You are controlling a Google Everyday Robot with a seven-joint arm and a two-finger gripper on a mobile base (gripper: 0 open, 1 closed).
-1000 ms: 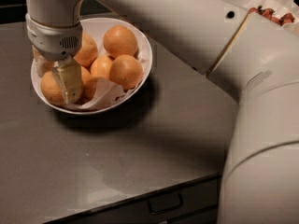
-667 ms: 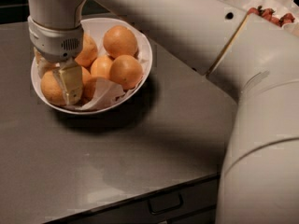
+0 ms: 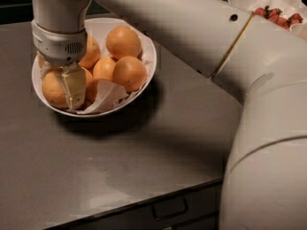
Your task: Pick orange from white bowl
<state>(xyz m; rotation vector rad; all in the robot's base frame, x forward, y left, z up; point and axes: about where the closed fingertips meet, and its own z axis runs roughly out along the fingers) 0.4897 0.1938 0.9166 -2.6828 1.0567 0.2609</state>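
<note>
The white bowl [image 3: 144, 42] stands on the dark counter at the upper left, lined with crumpled white paper and holding several oranges. My gripper [image 3: 72, 91] reaches down into the bowl's left side from above. It is right against the pale yellow-orange orange [image 3: 50, 87] at the bowl's front left, whose right side it partly covers. Other oranges lie behind and to the right of it [image 3: 123, 41], [image 3: 129, 73]. My wrist hides the bowl's back left part.
My large white arm crosses the top and fills the right side of the view. Another white bowl with red strawberries [image 3: 276, 11] stands at the back right. The counter's front edge with a drawer handle [image 3: 168, 209] runs along the bottom.
Almost nothing has changed. The gripper stays low in the left side of the bowl by the same orange, and the oranges have not shifted.
</note>
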